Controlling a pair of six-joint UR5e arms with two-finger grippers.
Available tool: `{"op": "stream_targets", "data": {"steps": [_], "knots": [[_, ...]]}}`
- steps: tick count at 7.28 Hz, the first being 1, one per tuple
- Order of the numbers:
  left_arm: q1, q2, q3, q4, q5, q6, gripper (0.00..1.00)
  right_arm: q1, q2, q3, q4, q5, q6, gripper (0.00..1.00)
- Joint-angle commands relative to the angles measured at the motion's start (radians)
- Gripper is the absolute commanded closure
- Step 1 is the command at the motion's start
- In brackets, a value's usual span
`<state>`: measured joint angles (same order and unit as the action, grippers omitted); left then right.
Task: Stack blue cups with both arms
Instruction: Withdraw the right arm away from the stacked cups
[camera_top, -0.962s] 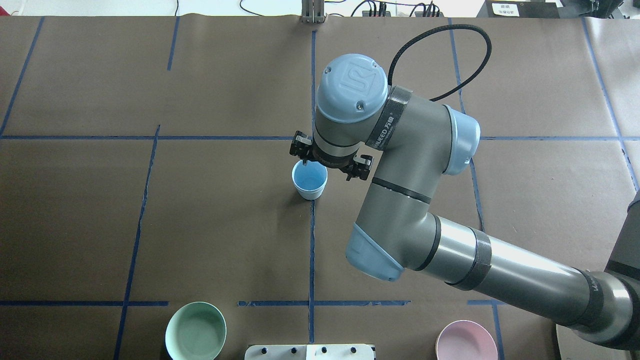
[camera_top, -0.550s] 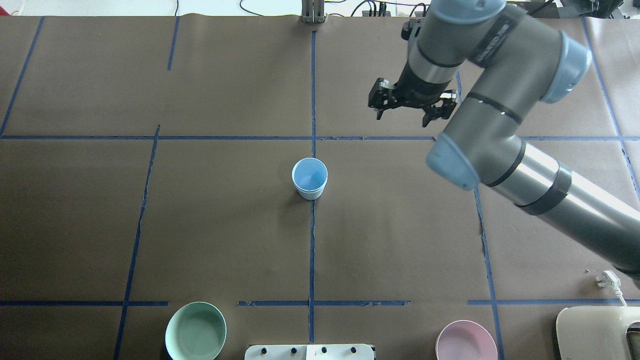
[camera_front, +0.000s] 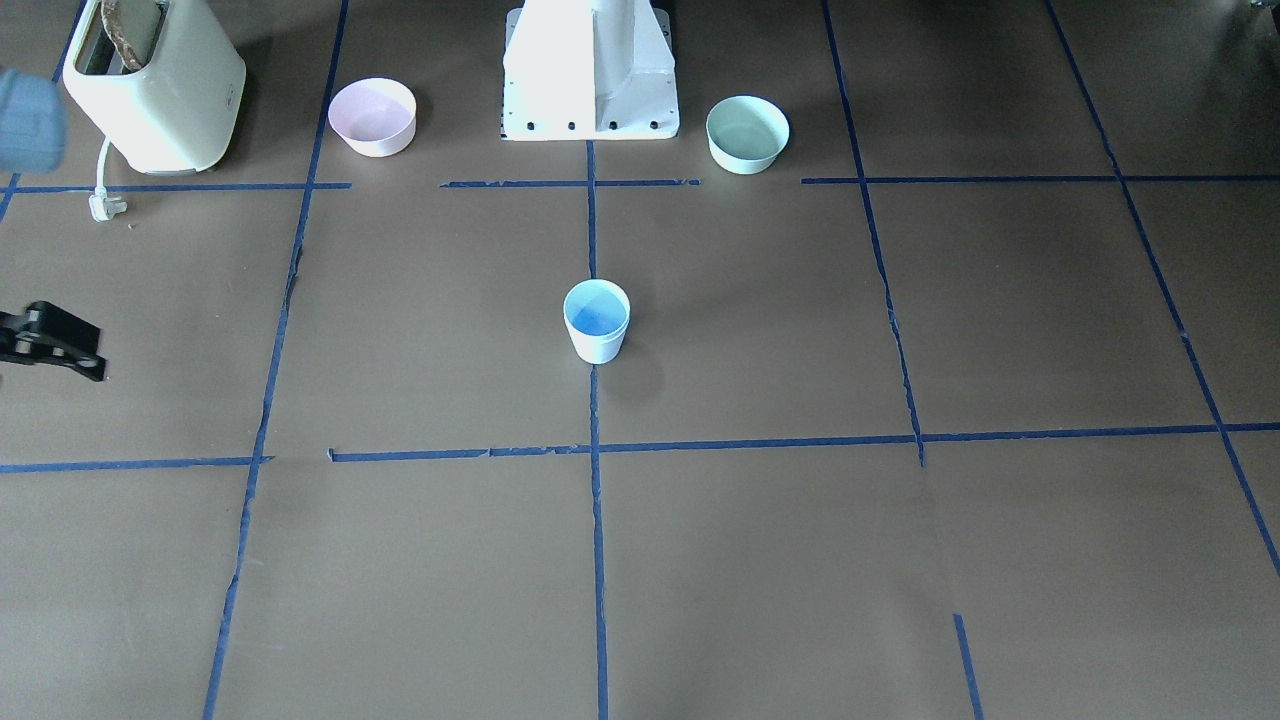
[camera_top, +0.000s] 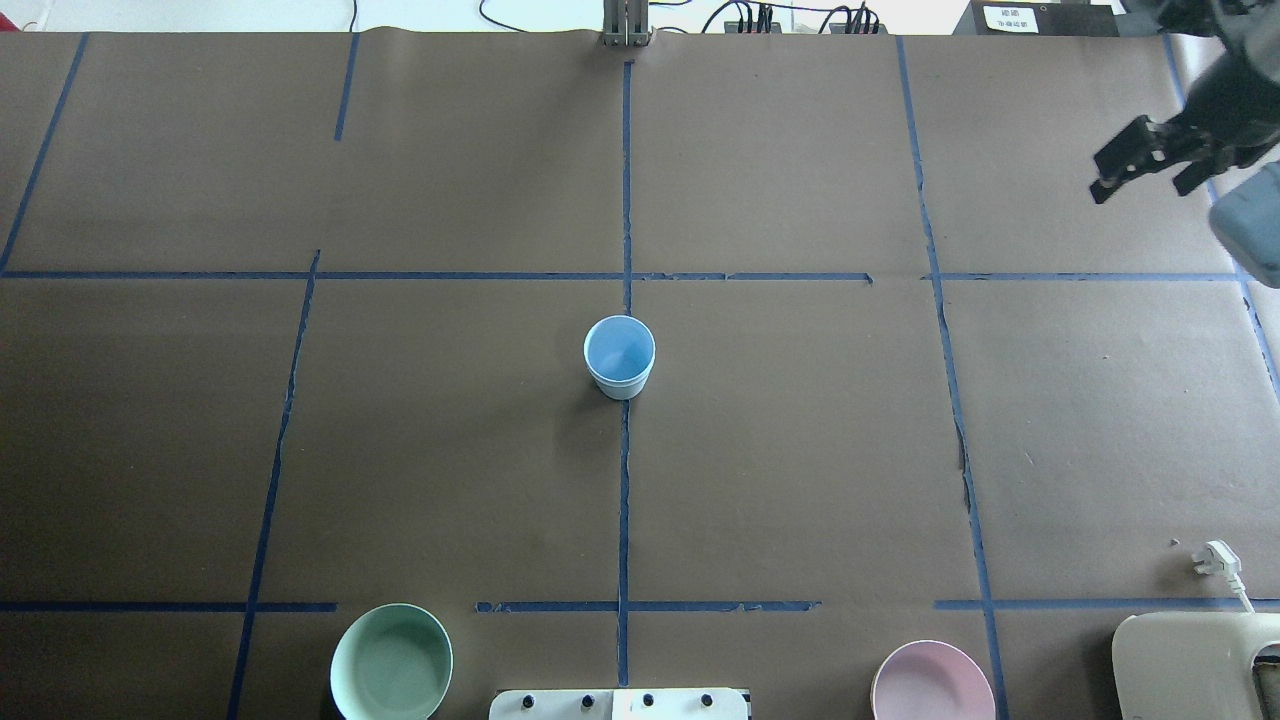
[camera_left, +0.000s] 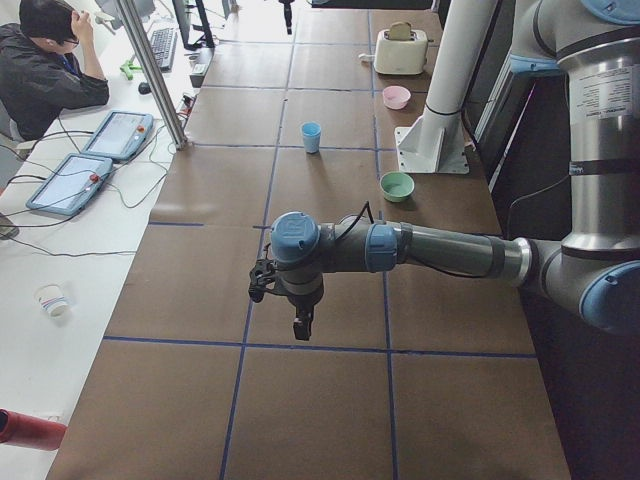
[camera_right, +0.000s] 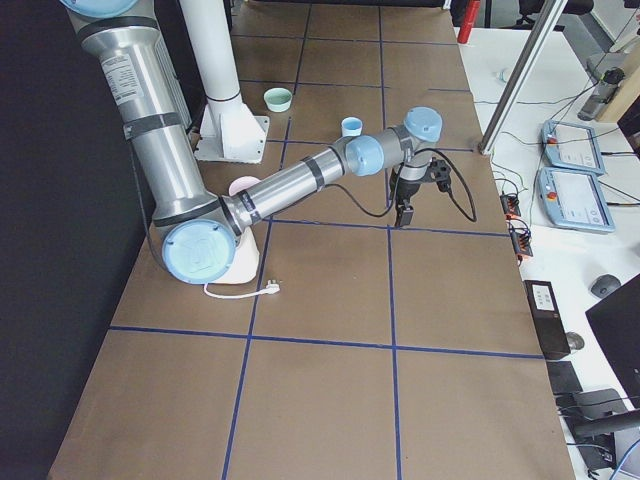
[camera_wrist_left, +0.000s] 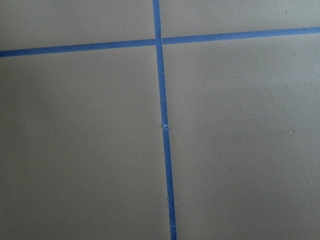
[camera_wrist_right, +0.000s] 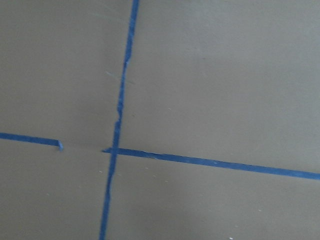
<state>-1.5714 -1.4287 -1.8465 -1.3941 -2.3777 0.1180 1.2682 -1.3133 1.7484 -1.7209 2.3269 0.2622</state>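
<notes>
A table (camera_top: 300, 450) covered in brown paper and marked into large squares by blue tape lines is seen in every view. The right arm (camera_right: 290, 185) is stretched out low over the table toward the robot's right and far side. In the overhead view only its end is caught, at the upper right corner. The left arm (camera_left: 450, 252) is reached out over the table end on the robot's left, well apart from everything else, and is seen only from that end. A white pedestal (camera_front: 590, 70) is set at the middle of the robot's edge of the table. A cream toaster (camera_front: 160, 90) is placed at the robot's right near corner.

The right gripper (camera_top: 1148, 170) is held above bare paper near a tape crossing. Its fingers are spread apart and nothing is gripped between them. The left gripper (camera_left: 278, 308) is pointed down above a tape line, wide open and with nothing held.

A green bowl (camera_top: 392, 662) is placed to the left of the pedestal and a pink bowl (camera_top: 932, 682) to its right, both upright by the robot's edge. The blue cup (camera_top: 620, 357) is stood upright, mouth up, on the centre tape line in the middle of the table, touched by neither gripper. A faint second rim line is seen on its wall, yet it cannot be told for certain whether another cup is nested in it. A white plug (camera_top: 1212, 556) is laid on the paper just beyond the toaster.
</notes>
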Motion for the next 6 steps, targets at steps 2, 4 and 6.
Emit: {"op": "stream_targets", "data": {"steps": [2,4,6], "knots": [[0.001,0.000,0.000,-0.025,0.000,0.003,0.00,0.218,-0.300,0.011,0.004,0.005,-0.484,0.00],[0.001,0.011,0.001,-0.042,0.002,0.000,0.00,0.264,-0.410,0.010,0.006,0.003,-0.555,0.00],[0.002,0.016,0.006,-0.045,0.014,0.000,0.00,0.264,-0.425,0.010,0.006,0.003,-0.548,0.00]]}}
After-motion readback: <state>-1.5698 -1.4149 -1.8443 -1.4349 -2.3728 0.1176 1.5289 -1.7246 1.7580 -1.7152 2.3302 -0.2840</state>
